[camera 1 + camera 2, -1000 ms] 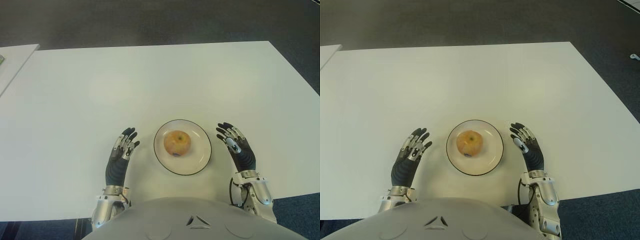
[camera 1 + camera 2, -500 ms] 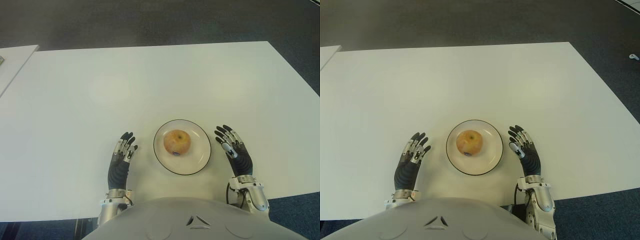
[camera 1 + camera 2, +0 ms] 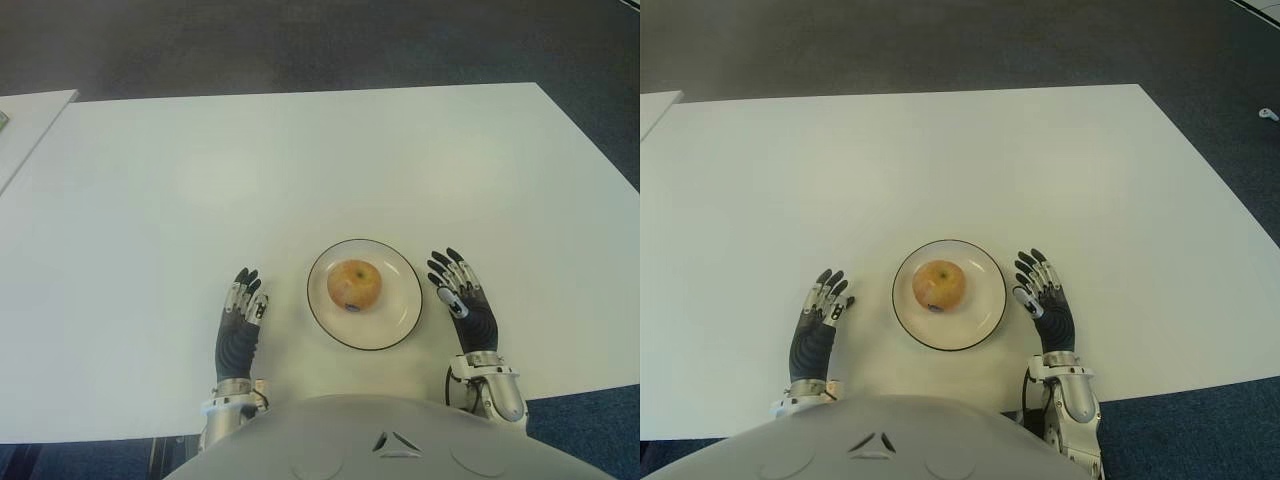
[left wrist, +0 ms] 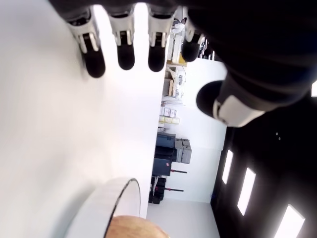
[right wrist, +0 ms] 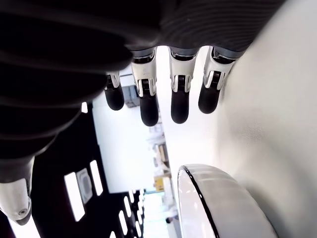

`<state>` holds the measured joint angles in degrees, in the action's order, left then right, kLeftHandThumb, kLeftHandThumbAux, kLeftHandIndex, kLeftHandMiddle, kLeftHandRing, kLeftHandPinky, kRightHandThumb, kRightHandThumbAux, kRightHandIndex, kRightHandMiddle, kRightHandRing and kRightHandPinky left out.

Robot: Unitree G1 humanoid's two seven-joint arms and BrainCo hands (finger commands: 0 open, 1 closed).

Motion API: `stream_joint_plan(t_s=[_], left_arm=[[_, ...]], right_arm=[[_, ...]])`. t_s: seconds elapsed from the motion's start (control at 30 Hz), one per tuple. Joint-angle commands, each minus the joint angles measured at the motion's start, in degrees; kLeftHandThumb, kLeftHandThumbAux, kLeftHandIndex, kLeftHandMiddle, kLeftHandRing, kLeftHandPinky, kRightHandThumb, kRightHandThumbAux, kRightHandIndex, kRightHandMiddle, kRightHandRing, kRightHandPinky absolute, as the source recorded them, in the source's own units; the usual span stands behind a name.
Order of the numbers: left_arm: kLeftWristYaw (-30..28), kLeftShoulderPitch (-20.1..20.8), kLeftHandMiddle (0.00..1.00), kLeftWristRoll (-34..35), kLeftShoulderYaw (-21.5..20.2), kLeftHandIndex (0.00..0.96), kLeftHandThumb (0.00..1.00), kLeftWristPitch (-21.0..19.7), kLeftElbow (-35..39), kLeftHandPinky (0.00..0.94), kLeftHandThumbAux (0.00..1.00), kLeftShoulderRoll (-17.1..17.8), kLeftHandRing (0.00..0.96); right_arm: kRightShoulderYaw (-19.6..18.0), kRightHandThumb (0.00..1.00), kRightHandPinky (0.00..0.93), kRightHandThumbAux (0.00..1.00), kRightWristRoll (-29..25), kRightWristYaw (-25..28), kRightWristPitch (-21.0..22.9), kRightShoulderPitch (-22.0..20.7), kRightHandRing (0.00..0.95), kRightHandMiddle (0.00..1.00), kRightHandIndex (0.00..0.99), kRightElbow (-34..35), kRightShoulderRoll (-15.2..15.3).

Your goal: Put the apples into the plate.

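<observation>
Nearest the robot's body, the left robot hand (image 3: 240, 325) and the right robot hand (image 3: 463, 300) show over the white surface (image 3: 300, 170), palms facing each other, one on each side of the plate (image 3: 397, 313). Both have their fingers extended and slightly spread and hold nothing; in the left wrist view the fingertips (image 4: 126, 55) point straight out, with the plate rim and the top of the apple visible off to the palm side, and in the right wrist view the fingertips (image 5: 179, 106) are likewise straight, with the plate rim (image 5: 208, 198) just beside them. The plate, white with a dark rim, lies between the two robot hands, just beside the right one and a little apart from the left one. The apple (image 3: 354, 285), yellow-orange with a small dark sticker on its near side, sits upright on the plate, slightly toward the left robot hand from the plate's centre. Beyond the fingertips the surface runs bare to its far edge, past which dark floor (image 3: 300, 40) shows.
</observation>
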<state>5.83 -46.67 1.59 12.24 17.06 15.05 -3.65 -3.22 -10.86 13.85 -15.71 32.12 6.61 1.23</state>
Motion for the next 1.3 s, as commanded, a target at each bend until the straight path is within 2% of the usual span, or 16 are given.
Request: stream_joint_plan(t_s=[0.03, 0.47, 0.67, 0.83, 1.13, 1.3], left_arm=[[0.82, 0.86, 0.086, -0.04, 2.13, 0.055, 0.18, -2.17, -1.2, 0.123, 0.572, -2.56, 0.083], [1.37, 1.08, 0.056, -0.91, 2.57, 0.032, 0.136, -2.04, -2.58, 0.12, 0.584, -2.68, 0.062], [0.64, 2.95, 0.055, -0.07, 1.29, 0.031, 0.127, 1.53, -8.99, 0.104, 0.585, -2.51, 0.056], [0.66, 6.53, 0.069, 0.14, 0.21, 0.045, 0.125, 4.85, -15.29, 0.122, 0.59, -3.05, 0.068], [1.98, 8.14, 0.07, -1.37, 0.4, 0.055, 0.119, 9.62, -19.29, 0.107, 0.579, -3.59, 0.064], [1.95, 8.66, 0.073, -1.03, 0.43, 0.059, 0.118, 10.76, -20.6, 0.117, 0.592, -3.81, 0.067]], right_arm=[[0.79, 0.195, 0.097, 0.578, 1.09, -0.24, 1.22, 0.6, 0.132, 0.173, 0.077, -2.06, 0.32], [0.43, 0.19, 0.131, 0.584, 0.03, 0.51, 0.96, -0.33, 0.149, 0.183, 0.064, -3.23, 1.56], [0.13, 0.196, 0.113, 0.589, -0.34, 0.82, 0.84, -0.36, 0.152, 0.189, 0.066, -3.02, 1.96], [-0.03, 0.185, 0.115, 0.587, -0.55, 1.0, 1.35, -0.32, 0.151, 0.187, 0.069, -2.56, 2.41], [-0.42, 0.197, 0.136, 0.595, -1.07, 0.74, 2.58, -0.76, 0.147, 0.179, 0.073, -2.12, 2.84], [-0.6, 0.207, 0.143, 0.6, -0.98, 0.49, 2.9, -0.97, 0.149, 0.181, 0.075, -2.0, 2.77]])
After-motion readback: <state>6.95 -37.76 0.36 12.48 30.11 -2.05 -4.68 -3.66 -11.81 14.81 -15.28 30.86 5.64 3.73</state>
